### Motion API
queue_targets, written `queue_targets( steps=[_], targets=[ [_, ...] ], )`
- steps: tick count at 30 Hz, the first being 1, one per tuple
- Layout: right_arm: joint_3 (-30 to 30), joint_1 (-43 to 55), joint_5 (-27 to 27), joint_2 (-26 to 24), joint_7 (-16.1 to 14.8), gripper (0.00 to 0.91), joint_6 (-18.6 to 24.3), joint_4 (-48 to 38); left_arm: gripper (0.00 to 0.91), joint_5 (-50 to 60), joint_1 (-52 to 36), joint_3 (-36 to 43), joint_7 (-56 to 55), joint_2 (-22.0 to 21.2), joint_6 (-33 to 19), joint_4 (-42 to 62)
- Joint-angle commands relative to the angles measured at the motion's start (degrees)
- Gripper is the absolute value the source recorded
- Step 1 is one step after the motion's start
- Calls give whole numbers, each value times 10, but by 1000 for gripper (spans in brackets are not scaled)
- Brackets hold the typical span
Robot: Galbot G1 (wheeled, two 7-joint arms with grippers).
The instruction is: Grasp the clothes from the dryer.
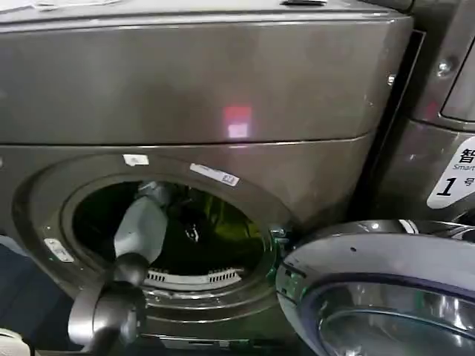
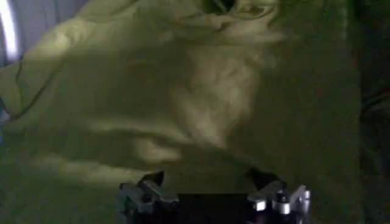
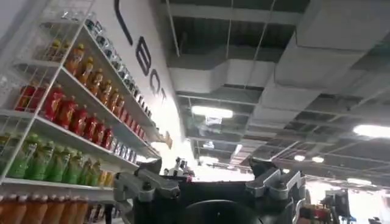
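The dryer (image 1: 208,89) is a dark grey-brown front loader, and its round porthole (image 1: 171,230) stands open. My left arm (image 1: 141,230) reaches through the opening into the dark drum. The clothes (image 2: 201,103), a crumpled yellow-green garment, lie right in front of my left gripper (image 2: 207,176). That gripper is open, its two fingertips (image 2: 153,178) spread wide just over the fabric, with nothing held between them. In the head view the clothes (image 1: 234,226) show as a green glow deep in the drum. My right gripper (image 3: 206,165) is open and empty, and points up at a ceiling, away from the dryer.
The chrome-rimmed glass door (image 1: 371,297) hangs open at the lower right, close to the porthole. A neighbouring machine with a white label marked "1" (image 1: 453,182) stands to the right. Shelves of bottled drinks (image 3: 67,115) appear in the right wrist view.
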Motion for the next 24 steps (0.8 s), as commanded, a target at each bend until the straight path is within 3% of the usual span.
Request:
queue_targets(
  steps=[1, 16, 19, 24],
  targets=[
    [-2, 2, -1, 0, 0, 907, 0, 0, 0, -20, 7, 5, -12, -1, 5, 9],
    [-3, 5, 1, 2, 0, 907, 2, -7, 0, -9, 12, 2, -46, -5, 0, -14],
    [0, 4, 1, 2, -1, 907, 2, -12, 0, -65, 21, 2, -107, -2, 7, -26],
    [-6, 9, -3, 5, 5, 907, -5, -3, 0, -206, 58, -1, -261, -15, 82, -116]
  ],
)
